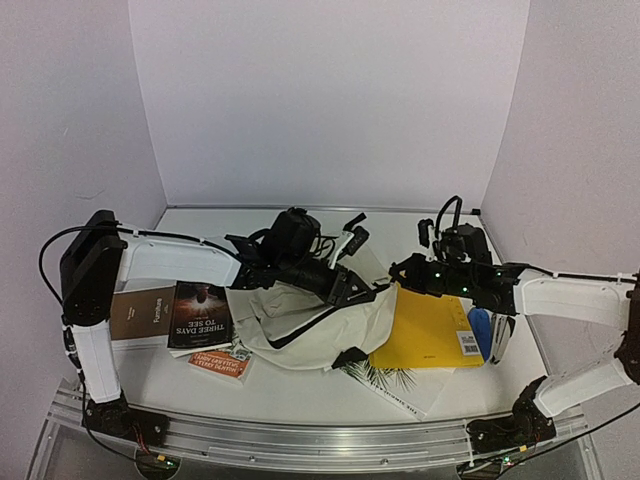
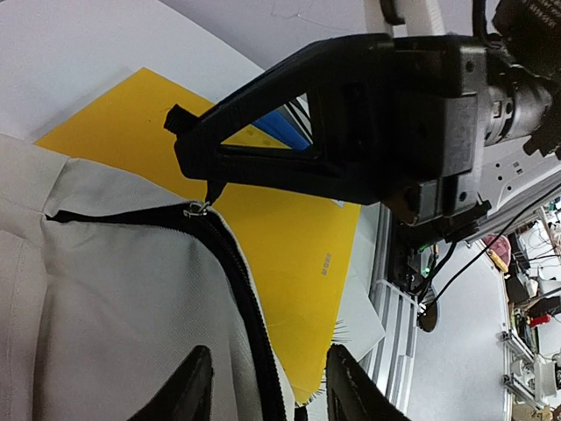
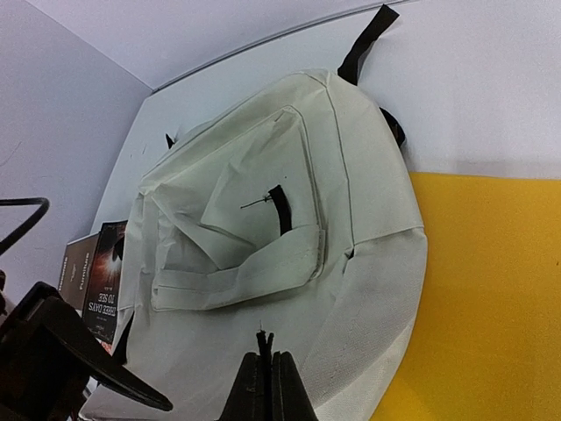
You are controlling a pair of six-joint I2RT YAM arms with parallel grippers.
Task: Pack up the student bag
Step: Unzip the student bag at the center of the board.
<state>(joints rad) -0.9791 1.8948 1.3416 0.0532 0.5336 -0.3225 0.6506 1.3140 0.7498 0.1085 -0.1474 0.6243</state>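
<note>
Student bag: I see the student bag [image 1: 300,325] lying flat in the middle of the table [image 1: 300,400], closer to the near edge than the far one, front pocket facing up.
Zipper: black zipper trim [image 2: 241,281] runs along the bag's edge on the side toward the right edge of the table, with a small silver slider [image 2: 196,208] on it.
Left gripper: my left gripper [image 2: 267,390] hangs over that edge with its jaws apart, 1 finger on each side of the trim, nothing clamped.
Right gripper: my right gripper [image 3: 266,360] has its jaws closed, pinching the zipper pull [image 3: 261,338] at the slider.
Yellow folder: a yellow folder [image 1: 425,335] lies toward the right edge, its near-left part tucked under the bag.
Blue item: a blue object [image 1: 480,330] sits just beside the folder's right side; I cannot tell what it is.
Books: 2 books lie toward the left edge, a dark book [image 1: 200,315] titled "Three Days to See" just beside the bag and a brown book [image 1: 140,315] left of it.
Orange booklet: an orange booklet [image 1: 220,362] lies in front of the dark book.
Leaf-print booklet: a leaf-print booklet [image 1: 395,385] pokes out from under the bag toward the near edge.
</note>
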